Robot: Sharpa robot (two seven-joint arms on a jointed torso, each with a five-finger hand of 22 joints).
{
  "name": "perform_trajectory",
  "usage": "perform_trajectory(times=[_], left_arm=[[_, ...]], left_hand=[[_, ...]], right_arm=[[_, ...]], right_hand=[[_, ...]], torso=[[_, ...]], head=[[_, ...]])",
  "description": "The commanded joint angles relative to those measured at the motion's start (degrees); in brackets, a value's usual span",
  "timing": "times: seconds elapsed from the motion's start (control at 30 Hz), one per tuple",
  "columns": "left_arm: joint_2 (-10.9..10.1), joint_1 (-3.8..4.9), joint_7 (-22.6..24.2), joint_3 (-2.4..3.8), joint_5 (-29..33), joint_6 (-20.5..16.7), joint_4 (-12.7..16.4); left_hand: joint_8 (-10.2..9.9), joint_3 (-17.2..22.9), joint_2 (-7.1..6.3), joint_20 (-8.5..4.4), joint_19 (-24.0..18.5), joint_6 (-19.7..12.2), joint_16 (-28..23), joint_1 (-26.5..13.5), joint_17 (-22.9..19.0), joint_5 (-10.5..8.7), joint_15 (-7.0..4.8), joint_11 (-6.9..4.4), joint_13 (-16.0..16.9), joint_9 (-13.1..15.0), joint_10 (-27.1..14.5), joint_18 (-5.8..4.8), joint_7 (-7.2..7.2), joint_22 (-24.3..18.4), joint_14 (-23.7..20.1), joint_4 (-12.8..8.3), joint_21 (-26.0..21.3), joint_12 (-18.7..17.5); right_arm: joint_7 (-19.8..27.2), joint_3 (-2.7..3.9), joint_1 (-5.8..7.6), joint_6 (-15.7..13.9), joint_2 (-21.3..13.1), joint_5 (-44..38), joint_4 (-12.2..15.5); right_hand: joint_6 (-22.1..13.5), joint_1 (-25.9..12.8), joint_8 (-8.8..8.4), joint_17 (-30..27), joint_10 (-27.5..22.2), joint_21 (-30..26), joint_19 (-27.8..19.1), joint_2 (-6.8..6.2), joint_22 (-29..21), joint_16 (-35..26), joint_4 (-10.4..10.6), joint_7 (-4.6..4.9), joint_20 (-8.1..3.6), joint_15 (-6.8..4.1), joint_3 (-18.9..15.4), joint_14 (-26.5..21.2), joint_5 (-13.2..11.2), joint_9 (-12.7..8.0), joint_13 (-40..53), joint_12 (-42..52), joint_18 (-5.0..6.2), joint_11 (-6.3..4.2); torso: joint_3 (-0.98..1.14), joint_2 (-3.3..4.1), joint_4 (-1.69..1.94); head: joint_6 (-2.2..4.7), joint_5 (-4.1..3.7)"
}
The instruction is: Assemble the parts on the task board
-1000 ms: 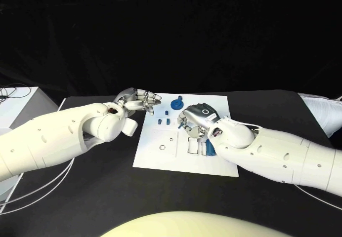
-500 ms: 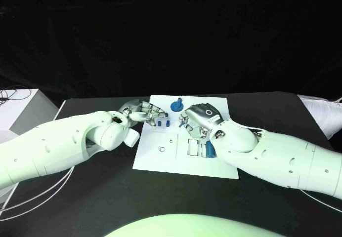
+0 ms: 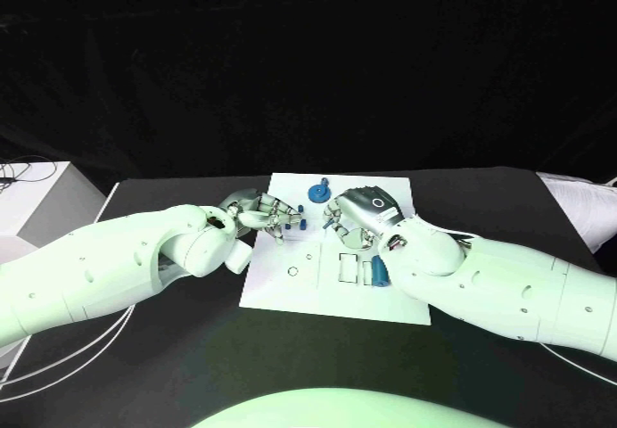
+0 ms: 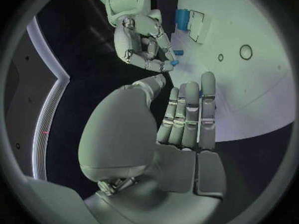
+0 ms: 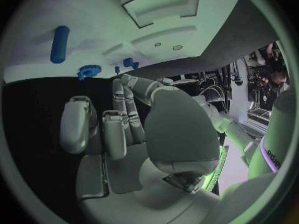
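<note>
Your task board (image 3: 337, 290) lies mid-table. Left hand (image 3: 267, 214) sits at its far left edge, fingers straight and close together, holding nothing. Small blue parts (image 3: 296, 219) lie just right of those fingertips. Right hand (image 3: 355, 214) hovers over the board, fingers curled; you cannot tell whether it holds anything.

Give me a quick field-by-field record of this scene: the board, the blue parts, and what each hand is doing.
task board: white plate in the middle of the black table
blue gear: on the board's far edge
blue cylinder: lying on the board beside the right arm
left hand: over the board's left edge, fingers close together, nothing held
right hand: over the board, fingers curled; grasp unclear
</note>
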Motion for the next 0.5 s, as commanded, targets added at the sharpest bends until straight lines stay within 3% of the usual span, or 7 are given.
perform_trajectory(times=[0.03,0.27,0.5], left_arm=[[0.1,-0.05,-1.0,0.03,-0.8,0.5,0.2],[-0.1,-0.08,-0.4,0.03,-0.4,-0.1,0.5],[-0.5,-0.25,0.9,0.04,0.6,-0.9,1.1]], left_hand=[[-0.4,-0.1,0.12,-0.08,0.4,0.4,-0.4,0.3,0.1,-0.15,-0.07,-0.01,-0.1,-0.1,0.3,0.90,-0.03,-0.1,0.4,0.4,-0.2,-0.4],[-0.4,-0.1,0.18,-0.08,0.4,0.5,-0.5,0.4,0.1,-0.13,-0.06,0.01,-0.1,-0.1,0.3,0.89,-0.03,-0.2,0.4,0.5,-0.3,-0.5],[-0.4,0.0,0.35,-0.11,0.5,0.6,-0.6,0.8,0.1,-0.08,-0.08,-0.02,-0.1,-0.1,0.4,0.90,-0.05,-0.3,0.4,0.5,-0.5,-0.6]], right_arm=[[-0.6,0.03,-0.01,1.8,0.0,-0.1,-0.2],[-1.8,0.04,0.32,2.0,-1.1,-2.2,-0.9],[-2.7,0.24,1.57,2.4,-3.5,-3.5,-0.5]], right_hand=[[0.2,0.0,0.39,6.1,0.5,-0.1,3.2,0.37,9.2,0.2,-0.1,-0.07,-0.39,-0.43,0.3,3.8,0.1,0.0,0.1,0.0,0.50,-0.04],[0.2,0.0,0.38,6.2,0.5,0.0,3.2,0.35,9.3,0.3,-0.1,-0.07,-0.40,-0.43,0.4,3.8,0.2,0.0,0.0,-0.1,0.48,-0.04],[0.2,0.0,0.40,6.3,0.6,0.3,3.2,0.27,9.4,0.3,-0.2,-0.09,-0.41,-0.44,0.3,3.9,0.2,0.1,0.0,-0.2,0.43,-0.05]], torso=[[0.01,0.01,-0.02],[-0.05,-0.02,-0.06],[-0.02,0.00,-0.14]], head=[[0.15,-0.05],[0.62,-0.44],[1.13,-0.91]])
